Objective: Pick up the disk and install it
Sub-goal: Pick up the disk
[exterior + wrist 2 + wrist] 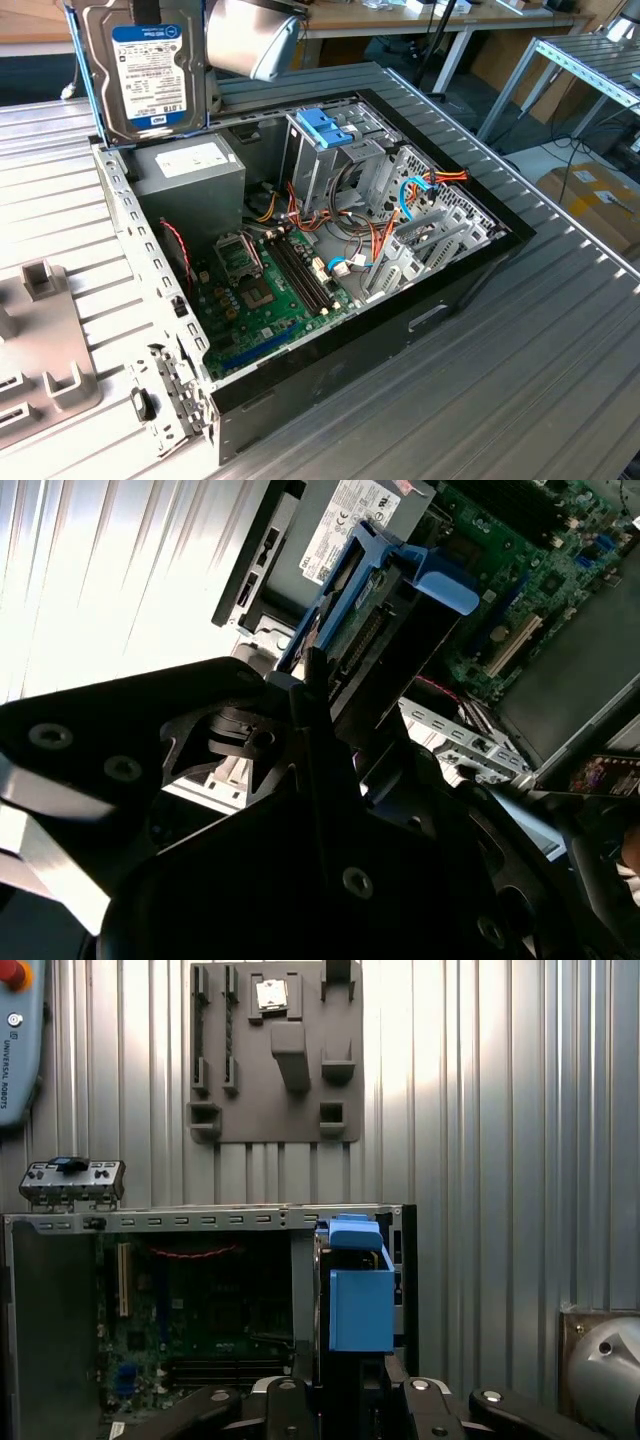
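Gripper sits right up against the lens in both wrist views, black bolted metal, clamped on the disk. Disk hangs upright at the exterior view's left, over the far corner of the open case, above the power supply. My take: keep it square so the blue plastic rails meet the drive cage cleanly, and dodge the loose cables. Flat silver-grey slab, glossy label, ribbed metal table.
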Robot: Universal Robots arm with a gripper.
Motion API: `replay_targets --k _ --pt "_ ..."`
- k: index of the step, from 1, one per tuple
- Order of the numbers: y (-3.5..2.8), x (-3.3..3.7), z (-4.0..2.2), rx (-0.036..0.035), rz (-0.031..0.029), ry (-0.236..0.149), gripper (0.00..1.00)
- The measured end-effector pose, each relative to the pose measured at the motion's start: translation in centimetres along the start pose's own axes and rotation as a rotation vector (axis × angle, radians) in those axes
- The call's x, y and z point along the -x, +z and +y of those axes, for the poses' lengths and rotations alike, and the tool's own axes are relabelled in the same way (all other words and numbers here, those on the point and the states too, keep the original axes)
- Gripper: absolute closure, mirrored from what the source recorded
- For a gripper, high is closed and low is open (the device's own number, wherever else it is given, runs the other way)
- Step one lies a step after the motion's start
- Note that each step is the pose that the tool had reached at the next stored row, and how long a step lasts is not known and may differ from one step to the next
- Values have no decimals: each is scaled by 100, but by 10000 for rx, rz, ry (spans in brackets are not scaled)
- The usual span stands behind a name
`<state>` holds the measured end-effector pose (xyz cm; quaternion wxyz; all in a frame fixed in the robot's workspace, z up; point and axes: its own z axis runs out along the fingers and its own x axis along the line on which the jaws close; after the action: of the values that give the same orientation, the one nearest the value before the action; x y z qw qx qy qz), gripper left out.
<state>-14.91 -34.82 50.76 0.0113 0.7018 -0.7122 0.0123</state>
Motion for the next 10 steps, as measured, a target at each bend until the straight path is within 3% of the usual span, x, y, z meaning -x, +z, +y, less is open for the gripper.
replay_targets --k 3,10 --pt "-1 0 -38 1 2 0 65" --pt "0 1 -50 1 2 -1 65"
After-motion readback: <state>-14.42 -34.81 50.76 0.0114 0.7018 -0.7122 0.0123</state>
